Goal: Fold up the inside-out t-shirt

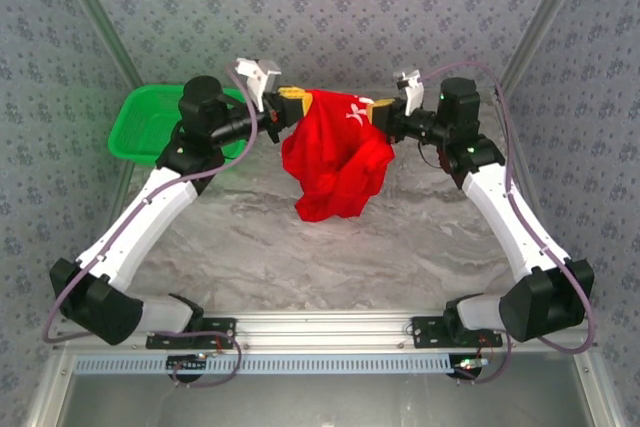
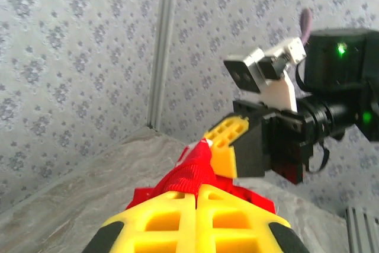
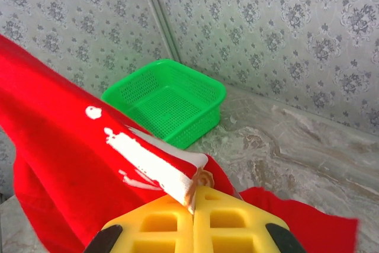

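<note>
T-shirt [image 1: 335,162] hung bunched between both grippers over the counter [image 1: 300,267]
Its upper edge is clamped by the left gripper [image 1: 291,99] and the right gripper [image 1: 379,109]. The edge should be drawn taut and level so the bunch is opened before being laid flat, clear of the basket [image 1: 140,127].

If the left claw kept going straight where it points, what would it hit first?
Past the t-shirt that the left gripper clamps, probably the right gripper facing it, though depth is unclear.
</note>
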Tool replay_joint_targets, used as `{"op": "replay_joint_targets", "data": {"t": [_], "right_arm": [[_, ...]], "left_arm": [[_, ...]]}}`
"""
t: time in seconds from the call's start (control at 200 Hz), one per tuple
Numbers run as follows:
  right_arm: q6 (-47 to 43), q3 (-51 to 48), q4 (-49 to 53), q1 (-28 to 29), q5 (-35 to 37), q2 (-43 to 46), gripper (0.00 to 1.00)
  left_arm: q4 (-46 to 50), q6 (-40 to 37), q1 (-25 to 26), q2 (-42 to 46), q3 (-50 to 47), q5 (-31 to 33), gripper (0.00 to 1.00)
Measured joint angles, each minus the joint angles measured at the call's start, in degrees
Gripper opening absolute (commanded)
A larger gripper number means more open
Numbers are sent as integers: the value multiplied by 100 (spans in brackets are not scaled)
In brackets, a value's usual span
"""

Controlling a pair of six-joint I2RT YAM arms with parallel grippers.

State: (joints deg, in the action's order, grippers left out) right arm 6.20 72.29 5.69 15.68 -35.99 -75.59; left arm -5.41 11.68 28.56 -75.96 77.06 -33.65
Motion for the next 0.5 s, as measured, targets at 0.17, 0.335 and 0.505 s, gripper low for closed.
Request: {"op": "replay_joint_targets", "data": {"t": [0.17,0.335,0.505], "right_arm": [[361,-52,-13,184,662,20,25],[444,-74,420,317,1392,125,50],[352,-538,695,710,2430,481,73]], "left_arm": [[11,328,7,-136,0,503,0],[98,511,7,-251,28,739,0],[138,625,13,-291,111,750,0]]}}
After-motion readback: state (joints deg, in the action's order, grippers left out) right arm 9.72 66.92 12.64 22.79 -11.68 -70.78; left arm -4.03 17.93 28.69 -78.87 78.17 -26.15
